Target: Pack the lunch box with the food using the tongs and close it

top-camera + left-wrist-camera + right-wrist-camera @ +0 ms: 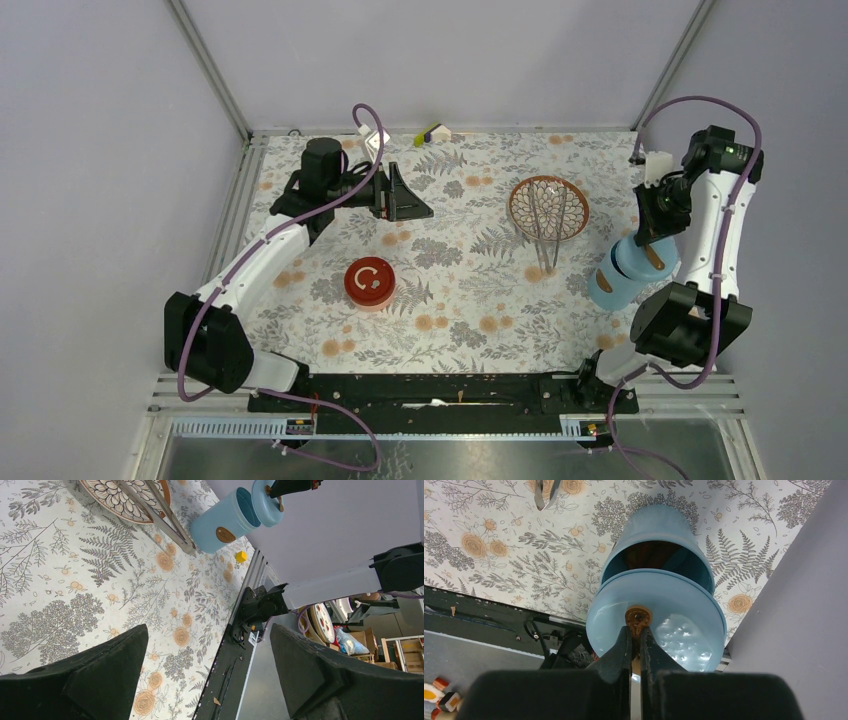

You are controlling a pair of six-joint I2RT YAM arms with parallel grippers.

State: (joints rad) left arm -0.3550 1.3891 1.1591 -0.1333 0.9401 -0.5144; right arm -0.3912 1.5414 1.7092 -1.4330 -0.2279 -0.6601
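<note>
Right gripper (636, 633) pinched tight on brown knob of light-blue lid (674, 625), at mouth of blue shell (612, 282), table's right edge. Left gripper (408, 195) spread wide, empty. Tongs (548, 240) untouched across patterned dish (511, 208). Red lidded tin (369, 282) apart, mid-table. Packing, closing both look undone.

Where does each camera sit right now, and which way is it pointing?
Top external: above and behind the robot, looking down on the floral-cloth table; left arm and right arm both show, left gripper open.
Left wrist: looks across the table toward the right arm; its own black fingers frame the light-blue cylindrical shell.
Right wrist: looks down past the shut right gripper pinching the light-blue disc lid.
Shared: both wrist views show shell and disc.
</note>
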